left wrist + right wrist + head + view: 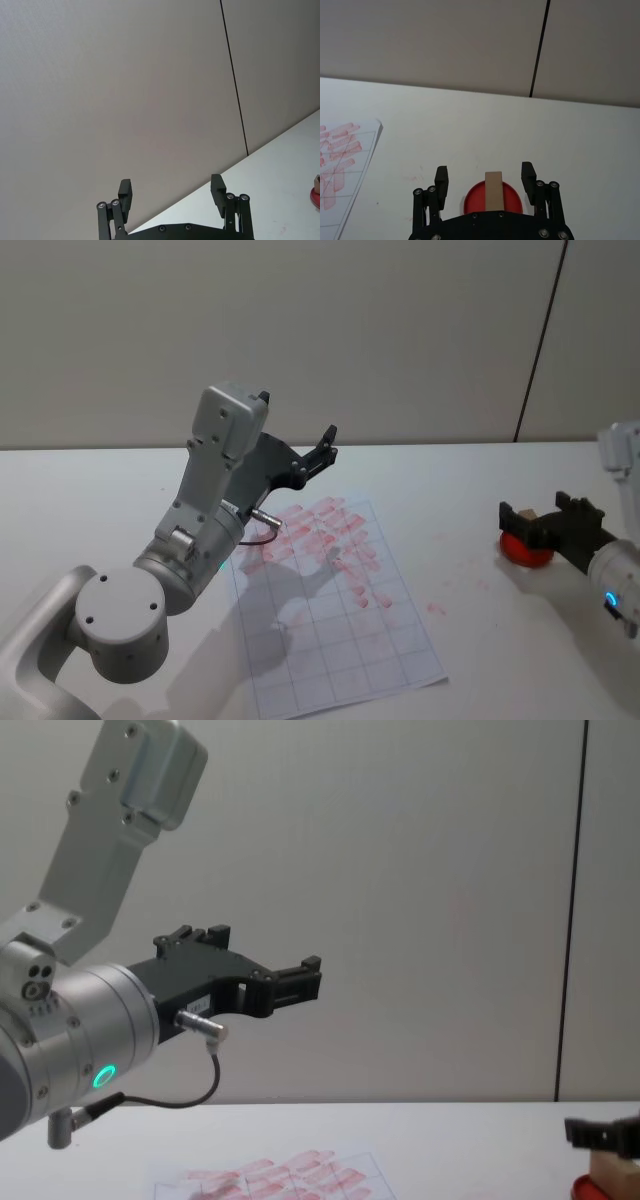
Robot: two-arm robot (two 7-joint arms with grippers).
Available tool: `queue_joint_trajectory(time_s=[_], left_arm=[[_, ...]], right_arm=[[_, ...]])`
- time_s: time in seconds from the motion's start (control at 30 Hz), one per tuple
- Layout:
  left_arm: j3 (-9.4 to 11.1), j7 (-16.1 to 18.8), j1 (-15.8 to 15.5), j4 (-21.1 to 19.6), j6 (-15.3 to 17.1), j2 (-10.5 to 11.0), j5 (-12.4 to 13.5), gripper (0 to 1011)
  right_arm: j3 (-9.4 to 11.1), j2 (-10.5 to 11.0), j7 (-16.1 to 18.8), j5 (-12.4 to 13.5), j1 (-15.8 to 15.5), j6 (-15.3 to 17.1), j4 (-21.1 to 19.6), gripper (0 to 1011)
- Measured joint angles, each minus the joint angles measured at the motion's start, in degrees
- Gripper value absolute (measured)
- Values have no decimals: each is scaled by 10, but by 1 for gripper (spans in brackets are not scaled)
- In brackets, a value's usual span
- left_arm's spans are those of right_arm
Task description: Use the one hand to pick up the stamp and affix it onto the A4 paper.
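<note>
The stamp (493, 192), a small tan wooden block, stands upright on the round red ink pad (512, 202) at the right of the table. My right gripper (485, 169) is open around it, one finger on each side with a gap to the block. From the head view the stamp (525, 515) sits between the fingers of that right gripper (537, 508), above the ink pad (527, 551). The A4 paper (340, 610), gridded with red imprints, lies mid-table. My left gripper (325, 447) is raised above the paper's far end, open and empty, also seen in its wrist view (171, 192).
The white table (470, 470) ends at a pale wall with a dark vertical seam (540, 340). Faint red smudges (437, 608) mark the table between the paper and the ink pad. The left arm's elbow (120, 625) looms large at the front left.
</note>
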Motion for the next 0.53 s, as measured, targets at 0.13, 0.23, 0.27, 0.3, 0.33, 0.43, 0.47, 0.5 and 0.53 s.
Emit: queue_joint_trajectory(time_s=[0.13,0.23,0.27,0.3,0.33,0.43,0.47,0.5,0.53], left_arm=[[0,0,0,0,0,0,0,1001],[0,0,0,0,0,0,0,1001],[0,0,0,0,0,0,0,1001],[0,0,0,0,0,0,0,1001],[0,0,0,0,0,0,0,1001],[0,0,0,0,0,0,0,1001],[0,0,0,0,0,0,0,1001],[0,0,0,0,0,0,0,1001],[0,0,0,0,0,0,0,1001]], right_arm=[[4,4,1,3,-7,-22,-13,951],[8,9,2,6,-13,-40,-23,1001],[9,10,3,7,-14,-45,-26,1001],[10,12,3,8,-16,-50,-29,1001],[13,14,4,10,-19,-60,-33,1001],[18,20,6,13,-27,-82,-43,1001],[18,21,7,14,-28,-88,-44,1001],[22,25,8,16,-32,-99,-49,1001],[23,26,9,18,-33,-107,-51,1001]])
